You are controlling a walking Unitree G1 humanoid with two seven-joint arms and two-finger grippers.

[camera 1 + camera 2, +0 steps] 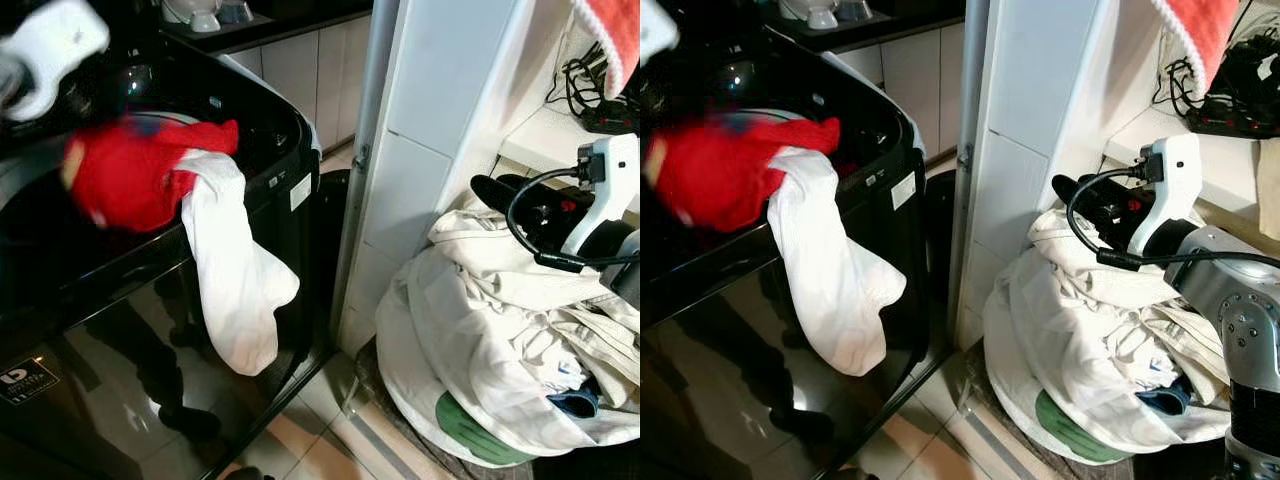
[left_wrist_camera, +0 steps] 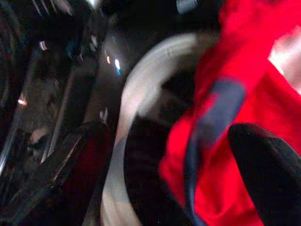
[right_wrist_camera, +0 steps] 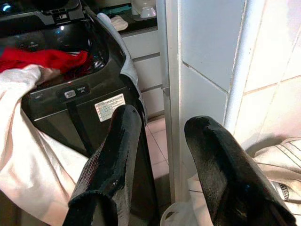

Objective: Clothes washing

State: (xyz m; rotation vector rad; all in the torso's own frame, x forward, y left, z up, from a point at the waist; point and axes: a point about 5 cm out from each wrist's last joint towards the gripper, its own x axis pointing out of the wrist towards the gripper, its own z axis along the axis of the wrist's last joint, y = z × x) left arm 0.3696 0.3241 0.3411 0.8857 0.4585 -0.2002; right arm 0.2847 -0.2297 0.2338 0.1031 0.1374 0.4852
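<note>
A black top-loading washer (image 1: 120,330) stands open on the left. A red garment (image 1: 140,170), blurred, lies at its drum opening, and a white garment (image 1: 235,270) hangs from there down the front. My left gripper (image 2: 174,179) hovers over the drum with its fingers (image 2: 268,174) wide apart; the red cloth lies between and beyond them. Its white wrist (image 1: 45,55) is at the top left. My right gripper (image 3: 164,160) is open and empty, its fingers (image 1: 510,195) just above a pile of white laundry (image 1: 500,330) in a white basket with a green patch (image 1: 470,435).
A white tiled pillar (image 1: 430,120) with a grey pipe (image 1: 365,150) stands between washer and basket. A shelf with black cables (image 1: 590,90) and a red towel (image 1: 615,30) sit at the upper right. Tiled floor (image 1: 310,440) shows in front.
</note>
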